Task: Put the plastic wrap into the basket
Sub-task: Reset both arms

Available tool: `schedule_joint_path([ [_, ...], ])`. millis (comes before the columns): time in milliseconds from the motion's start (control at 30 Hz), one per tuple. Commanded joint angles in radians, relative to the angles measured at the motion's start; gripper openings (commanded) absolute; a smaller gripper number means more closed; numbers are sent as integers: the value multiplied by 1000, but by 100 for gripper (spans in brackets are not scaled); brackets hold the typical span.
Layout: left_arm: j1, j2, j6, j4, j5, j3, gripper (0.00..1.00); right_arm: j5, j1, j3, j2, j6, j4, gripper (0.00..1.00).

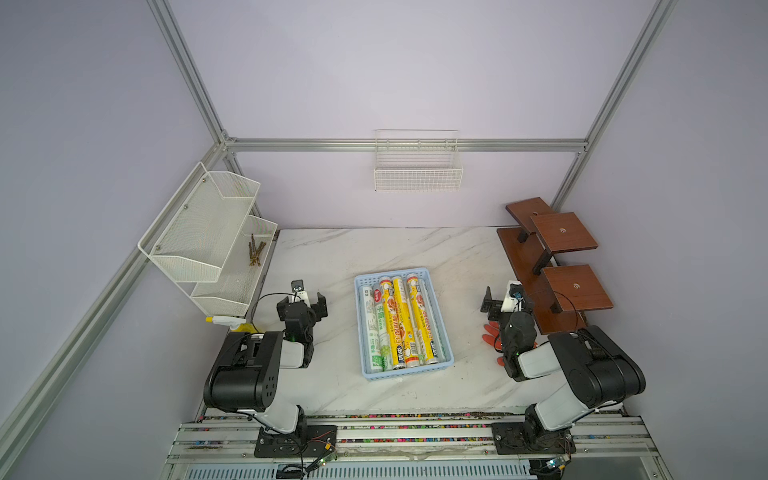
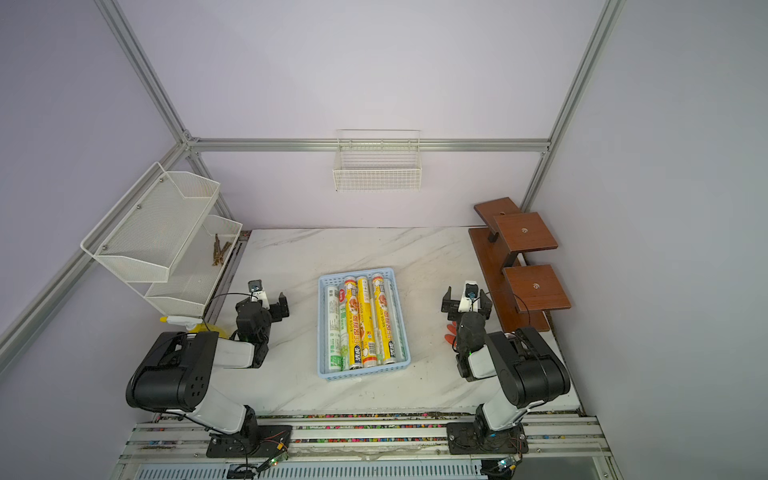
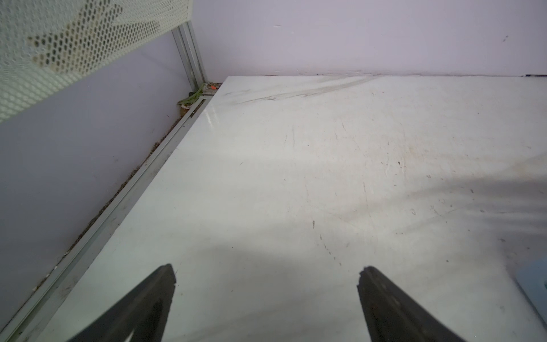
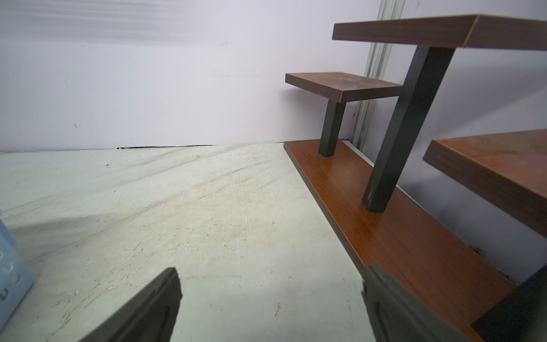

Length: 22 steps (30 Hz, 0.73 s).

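The plastic wrap lies in the basket, yellow and white rolls side by side along its length, and the basket sits mid-table between the two arms. Neither top view shows a roll loose on the table, so the task looks finished; whether more rolls lie under the top layer cannot be told. The left hand and right hand are spread wide and empty, each well apart from the basket's long sides. The strip of table beyond the basket is bare. Room is tighter at the sides: the right hand is just beside the wooden stand with an orange glove under its arm, and the left is near the table edge below the mesh rack.
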Motion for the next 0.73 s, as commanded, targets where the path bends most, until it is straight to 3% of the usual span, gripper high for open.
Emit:
schedule_joint_path([
  [0,5,-22,-10,35,-10,6,100,17,-8,21,-1,19,-17,100],
  [700,-2,-17,-6,22,-17,16,100,15,-8,21,-2,20,-17,100],
])
